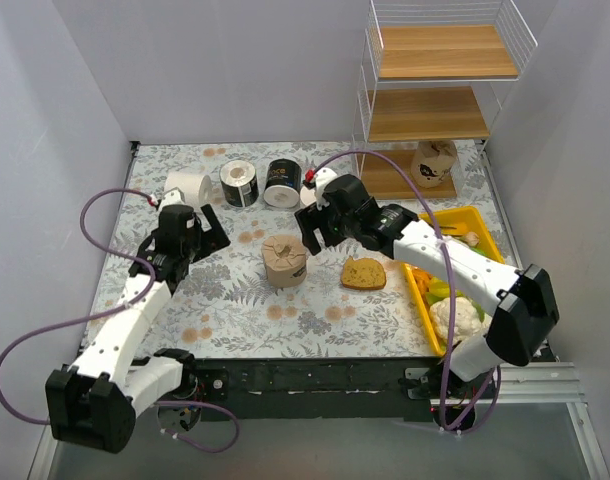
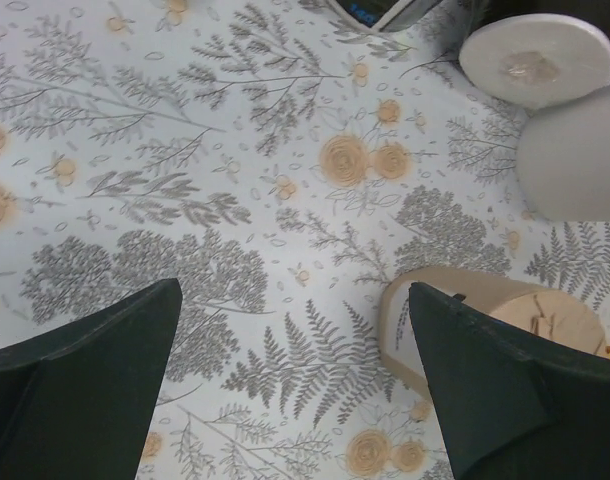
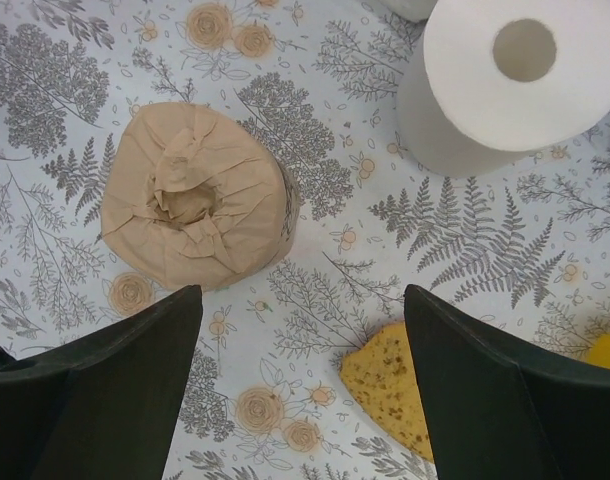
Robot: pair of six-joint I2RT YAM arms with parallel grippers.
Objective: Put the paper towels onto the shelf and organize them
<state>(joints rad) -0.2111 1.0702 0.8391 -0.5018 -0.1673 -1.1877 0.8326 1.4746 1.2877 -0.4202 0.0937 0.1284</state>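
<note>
Hovering, seemingly: left hand point(image 2: 295, 292), right hand point(image 3: 302, 290).

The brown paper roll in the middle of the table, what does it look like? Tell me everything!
The tan paper-wrapped cylinder roll stands upright on its end on the flower-printed tablecloth, near the table's middle. Its wrapper looks like crinkly paper, gathered and tucked into the hollow core on top. It looks whole and unopened. Only the cloth touches it: the round brown bread slice lies apart, and the left pincer and right pincer are open, holding nothing.
</note>
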